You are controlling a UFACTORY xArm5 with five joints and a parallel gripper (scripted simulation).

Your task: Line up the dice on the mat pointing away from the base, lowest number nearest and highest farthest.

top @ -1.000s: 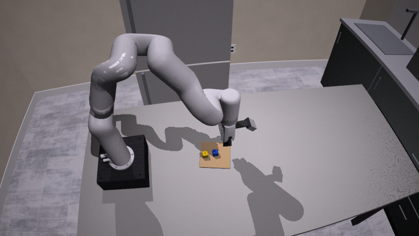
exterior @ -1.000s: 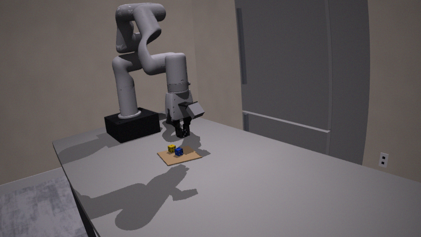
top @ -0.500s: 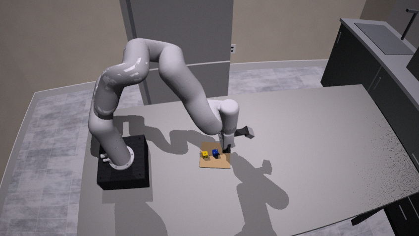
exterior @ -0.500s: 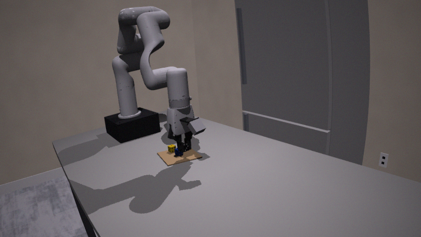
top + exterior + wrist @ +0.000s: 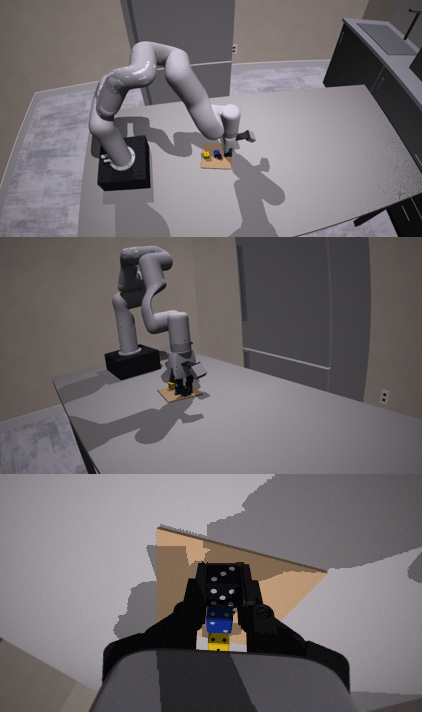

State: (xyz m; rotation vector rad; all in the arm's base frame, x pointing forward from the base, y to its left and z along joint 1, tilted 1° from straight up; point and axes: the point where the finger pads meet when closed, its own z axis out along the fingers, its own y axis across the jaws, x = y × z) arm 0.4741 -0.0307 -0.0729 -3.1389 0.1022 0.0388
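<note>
A tan mat (image 5: 216, 165) (image 5: 169, 395) (image 5: 172, 569) lies flat on the table. A yellow die (image 5: 206, 154) (image 5: 171, 385) (image 5: 218, 642) sits on it nearest the base. A blue die (image 5: 216, 153) (image 5: 176, 388) (image 5: 219, 619) sits just beyond it. My gripper (image 5: 227, 153) (image 5: 185, 391) (image 5: 222, 577) is shut on a black die (image 5: 185, 391) (image 5: 223, 585) with white pips, low over the mat's far side, in line behind the blue die. In the top view the fingers hide the black die. I cannot tell whether it touches the mat.
The robot's black base block (image 5: 123, 174) (image 5: 132, 362) stands on the grey table (image 5: 310, 141) (image 5: 280, 425) left of the mat. A tall grey fridge (image 5: 295, 310) stands behind the table, and a dark counter (image 5: 383, 64) lies to the right.
</note>
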